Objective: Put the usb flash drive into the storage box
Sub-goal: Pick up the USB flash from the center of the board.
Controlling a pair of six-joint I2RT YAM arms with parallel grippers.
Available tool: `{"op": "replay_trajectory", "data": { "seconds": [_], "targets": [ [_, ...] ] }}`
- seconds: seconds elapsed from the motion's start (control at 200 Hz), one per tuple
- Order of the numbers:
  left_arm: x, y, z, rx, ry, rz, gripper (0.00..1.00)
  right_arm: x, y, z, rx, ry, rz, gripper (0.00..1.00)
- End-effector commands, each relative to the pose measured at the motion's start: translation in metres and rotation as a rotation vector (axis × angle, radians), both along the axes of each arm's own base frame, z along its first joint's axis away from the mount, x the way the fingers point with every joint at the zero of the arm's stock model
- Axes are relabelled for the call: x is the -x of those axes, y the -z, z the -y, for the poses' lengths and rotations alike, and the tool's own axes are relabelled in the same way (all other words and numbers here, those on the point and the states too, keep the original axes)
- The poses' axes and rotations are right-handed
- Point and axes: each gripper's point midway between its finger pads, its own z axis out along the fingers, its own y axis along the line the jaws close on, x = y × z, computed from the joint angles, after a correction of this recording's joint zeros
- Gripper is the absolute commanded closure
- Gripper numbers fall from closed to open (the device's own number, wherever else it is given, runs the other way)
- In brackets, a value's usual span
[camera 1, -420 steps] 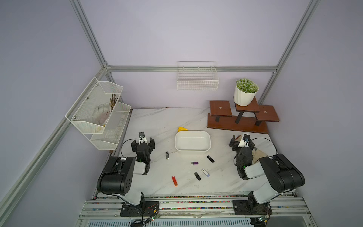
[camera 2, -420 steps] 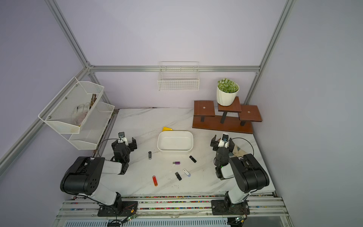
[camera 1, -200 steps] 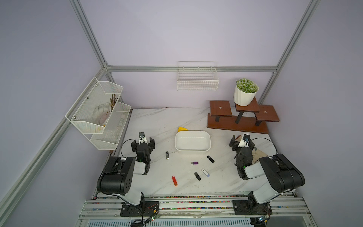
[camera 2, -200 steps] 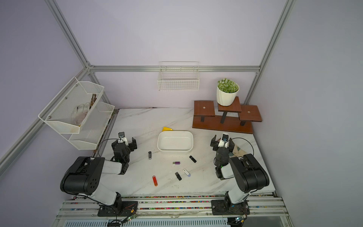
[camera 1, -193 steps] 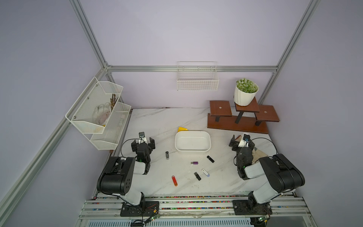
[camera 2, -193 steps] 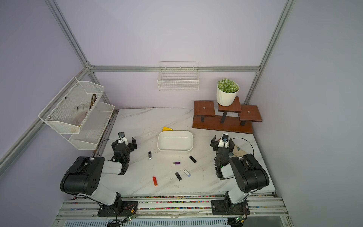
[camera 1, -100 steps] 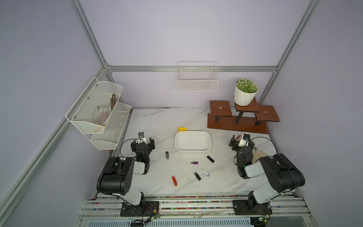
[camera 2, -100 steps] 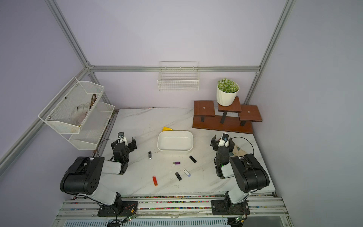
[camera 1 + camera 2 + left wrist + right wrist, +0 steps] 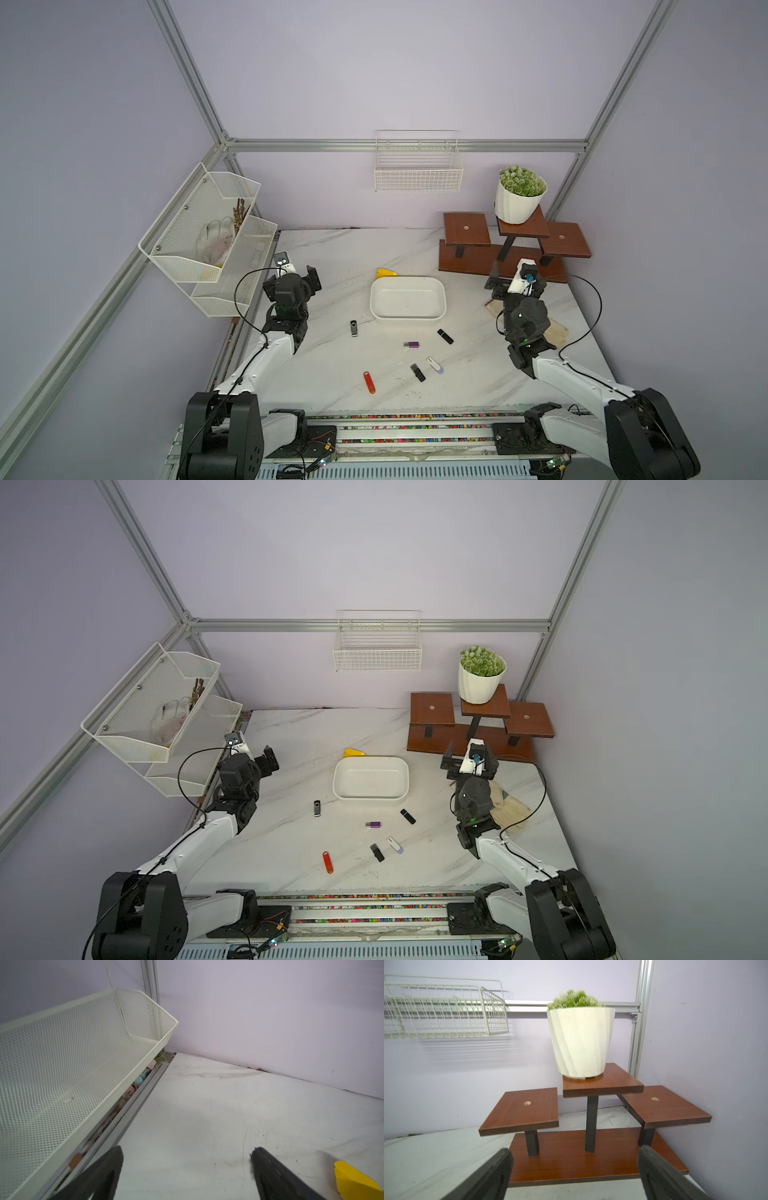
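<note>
Top views, both: white storage box (image 9: 407, 279) at mid-table, empty, a yellow scrap (image 9: 386, 273) just behind its far rim. Six flash drives loose on the marble table (image 9: 332, 257), all on the robot's side of the box, none touching it. Nearest the box's front left corner, a black-and-silver flash drive (image 9: 353, 328); off the front right corner, a black flash drive (image 9: 445, 336); between those two and a little farther out, a purple flash drive (image 9: 411, 344). Closer to the table's front edge, a white flash drive (image 9: 434, 365) just beside a second black flash drive (image 9: 417, 372), with a red flash drive (image 9: 369, 382) apart to their left. Left pincer (image 9: 186, 1152) above the left edge beside the mesh rack (image 9: 83, 1053), jaws wide, holding nothing, bare marble between the fingers in the left wrist view. Right pincer (image 9: 575, 1152) near the right edge, facing the wooden plant stand (image 9: 571, 1159), a white pot of greenery (image 9: 581, 1043) on its tallest step; jaws likewise wide and empty. Pale cloth (image 9: 555, 332) beside the right arm. Open marble between the box and either arm.
</note>
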Motion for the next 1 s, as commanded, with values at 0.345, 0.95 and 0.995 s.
{"op": "replay_trajectory", "data": {
  "seconds": [0.345, 0.95, 0.995],
  "targets": [
    [0.047, 0.038, 0.055, 0.362, 0.147, -0.321, 0.00, 0.052, 0.106, -0.132, -0.110, -0.467, -0.831, 0.04],
    [0.062, 0.057, 0.084, 0.417, 0.233, -0.389, 0.00, 0.114, 0.219, -0.162, -0.013, -0.490, -1.265, 0.28],
    [0.063, 0.059, 0.085, 0.415, 0.237, -0.397, 0.00, 0.115, 0.225, -0.160, 0.006, -0.470, -1.299, 0.29]
  ]
}}
